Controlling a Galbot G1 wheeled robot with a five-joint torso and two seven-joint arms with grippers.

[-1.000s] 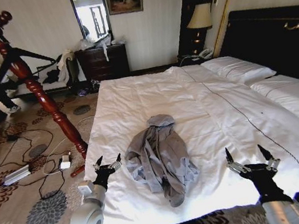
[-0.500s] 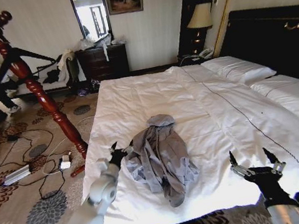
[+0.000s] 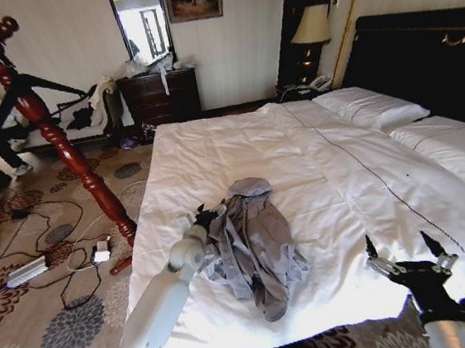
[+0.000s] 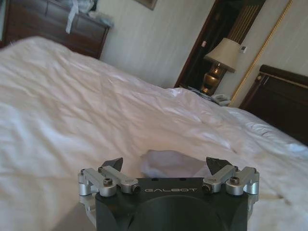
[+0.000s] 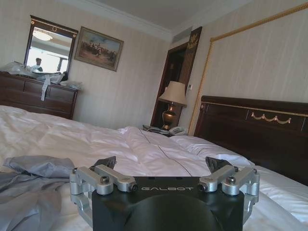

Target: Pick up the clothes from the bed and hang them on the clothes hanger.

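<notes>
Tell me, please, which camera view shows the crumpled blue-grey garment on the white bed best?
The head view: the whole crumpled blue-grey garment lies on the white bed. The left wrist view catches a small fold; the right wrist view, one edge.

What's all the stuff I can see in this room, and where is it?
clothes: one, blue-grey, crumpled on the bed's near part
bed: one, white sheets, black headboard
pillows: white, by the headboard
lamp: one, cream shade, beside the bed
dresser: one, dark wood, far wall
wooden post: one, red-brown, left of the bed
left claw: open, at the clothes' left edge
right claw: open, over the bed's near right edge
</notes>
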